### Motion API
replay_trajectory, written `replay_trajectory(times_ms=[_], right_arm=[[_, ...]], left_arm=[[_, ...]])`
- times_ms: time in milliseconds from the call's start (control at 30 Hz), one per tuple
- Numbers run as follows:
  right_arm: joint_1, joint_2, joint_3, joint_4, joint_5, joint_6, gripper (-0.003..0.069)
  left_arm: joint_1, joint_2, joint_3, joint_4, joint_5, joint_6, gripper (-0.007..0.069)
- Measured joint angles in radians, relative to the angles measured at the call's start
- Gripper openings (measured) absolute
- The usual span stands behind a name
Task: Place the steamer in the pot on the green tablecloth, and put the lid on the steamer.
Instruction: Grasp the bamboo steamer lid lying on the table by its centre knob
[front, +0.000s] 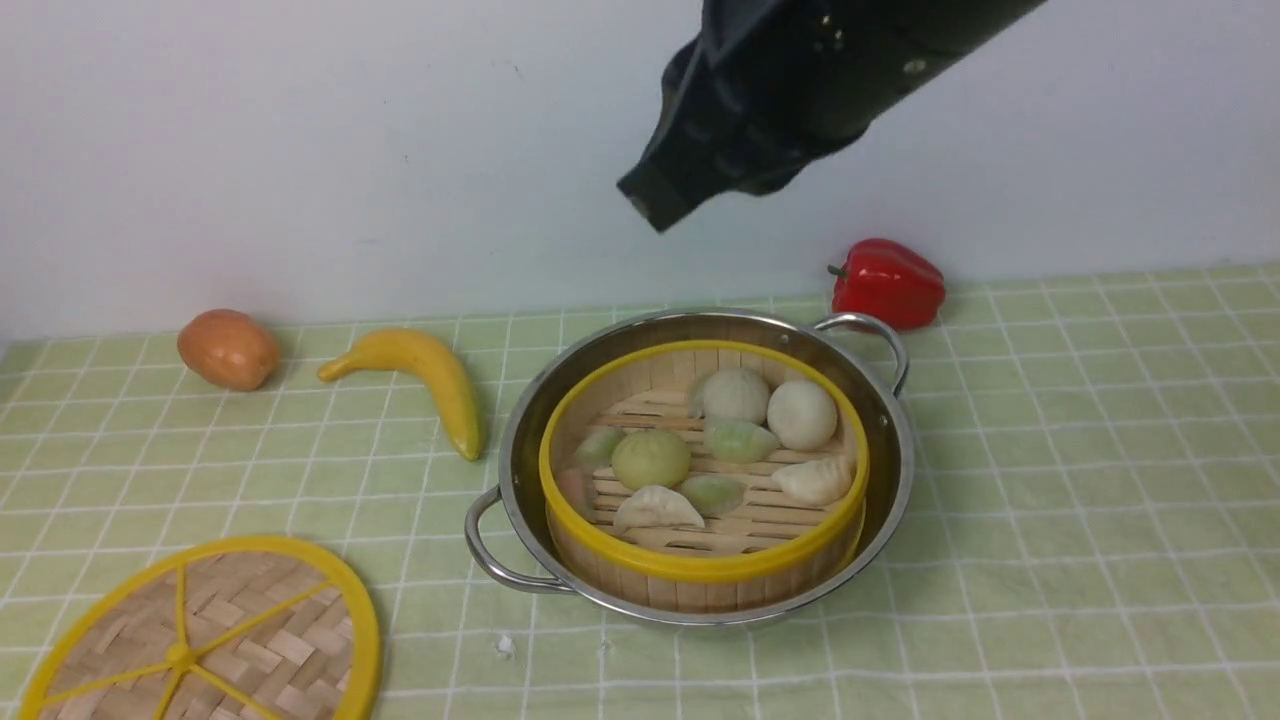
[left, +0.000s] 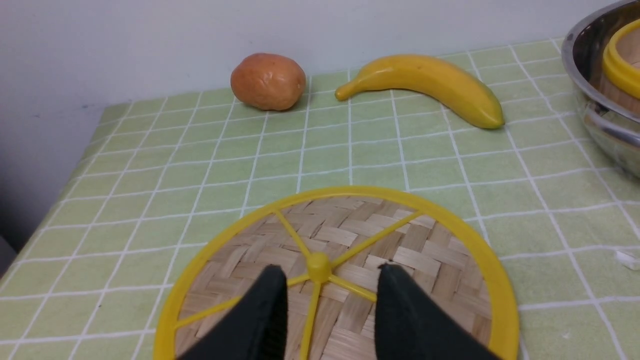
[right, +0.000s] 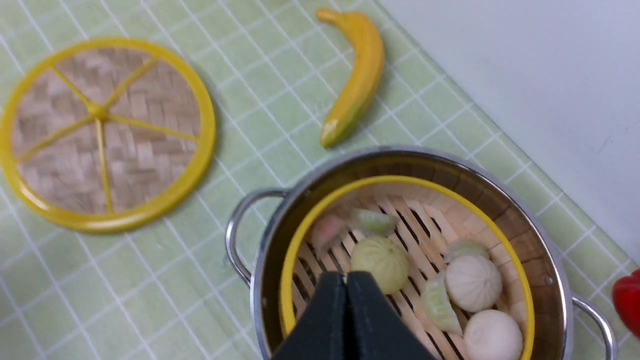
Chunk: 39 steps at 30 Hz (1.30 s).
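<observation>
Gaping, the left pincer (left: 331, 270) partly hides the lid (left: 350, 231).

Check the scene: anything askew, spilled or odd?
Only a small white scrap on the green tablecloth, between the lid and the pot; I can't tell what it is. The steamer sits inside the pot, nothing spilled.
</observation>
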Motion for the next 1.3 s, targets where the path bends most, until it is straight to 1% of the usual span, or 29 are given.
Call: replay_trajectory(times_ms=[133, 233, 300, 367, 400, 433, 500, 533, 567, 600, 667, 733, 800, 833, 933, 1033, 1067, 1100, 1167, 1200, 1267, 1300], right_arm=[[0.0, -0.029, 0.0, 0.058, -0.003, 0.031, -0.001], [0.0, -0.031, 0.0, 0.064, -0.007, 0.028, -0.0008], [-0.001, -0.035, 0.007, 0.044, -0.004, 0.018, -0.0006], [-0.001, -0.069, 0.067, -0.011, -0.008, 0.016, -0.0002], [-0.001, -0.079, 0.085, -0.015, -0.008, 0.016, -0.0001], [-0.001, -0.124, 0.177, -0.053, -0.009, 0.02, 0.0001], [-0.002, -0.205, 0.299, -0.086, -0.024, 0.048, 0.0005], [-0.003, -0.272, 0.408, -0.104, -0.051, 0.063, 0.0008], [-0.003, -0.283, 0.427, -0.109, -0.066, 0.072, 0.0008], [-0.008, -0.37, 0.586, -0.123, -0.132, 0.099, 0.0013], [-0.021, -0.503, 0.776, -0.128, -0.249, 0.126, 0.0019], [-0.057, -0.643, 0.985, -0.132, -0.404, 0.143, 0.0025], [-0.124, -0.79, 1.201, -0.138, -0.578, 0.156, 0.0031], [-0.153, -0.852, 1.256, -0.14, -0.633, 0.164, 0.0034], [-0.264, -1.106, 1.508, -0.152, -0.796, 0.181, 0.0043], [-0.368, -1.302, 1.673, -0.177, -0.909, 0.185, 0.0054], [-0.394, -1.347, 1.719, -0.183, -0.931, 0.186, 0.0057], [-0.4, -1.367, 1.728, -0.183, -0.936, 0.186, 0.0057], [-0.477, -1.474, 1.823, -0.181, -0.977, 0.207, 0.0066], [-0.481, -1.48, 1.823, -0.181, -0.978, 0.209, 0.0067], [-0.527, -1.551, 1.882, -0.173, -0.983, 0.23, 0.0076], [-0.533, -1.556, 1.889, -0.173, -0.983, 0.231, 0.0076]], left_arm=[[0.0, 0.0, 0.0, 0.0, 0.0, 0.0, 0.0243], [0.0, 0.0, 0.0, 0.0, 0.0, 0.0, 0.0243], [0.0, 0.0, 0.0, 0.0, 0.0, 0.0, 0.0243], [0.0, 0.0, 0.0, 0.0, 0.0, 0.0, 0.0243], [0.0, 0.0, 0.0, 0.0, 0.0, 0.0, 0.0243], [0.0, 0.0, 0.0, 0.0, -0.001, 0.0, 0.0243], [0.0, 0.0, 0.0, 0.0, -0.001, 0.0, 0.0243], [0.0, 0.0, 0.0, 0.0, -0.001, 0.0, 0.0243], [0.0, 0.0, 0.0, 0.0, -0.001, 0.0, 0.0243], [0.0, 0.0, 0.0, 0.0, -0.001, 0.0, 0.0243], [0.0, 0.0, 0.0, 0.0, -0.001, 0.0, 0.0243], [0.0, 0.0, 0.0, 0.0, -0.001, 0.0, 0.0243], [0.0, 0.0, 0.0, 0.0, -0.001, 0.0, 0.0243], [0.0, 0.0, 0.0, 0.0, -0.001, 0.0, 0.0243], [0.0, 0.0, 0.0, 0.0, -0.001, 0.0, 0.0243], [0.0, 0.0, 0.0, 0.0, -0.001, 0.0, 0.0243], [0.0, 0.0, 0.0, 0.0, -0.001, 0.0, 0.0243], [0.0, 0.0, 0.0, 0.0, -0.001, 0.0, 0.0243], [0.0, 0.0, 0.0, 0.0, -0.001, 0.0, 0.0243], [0.0, 0.0, 0.0, 0.0, -0.001, 0.0, 0.0243], [0.0, 0.0, 0.0, 0.0, -0.001, 0.0, 0.0243], [0.0, 0.0, 0.0, 0.0, -0.001, 0.0, 0.0243]])
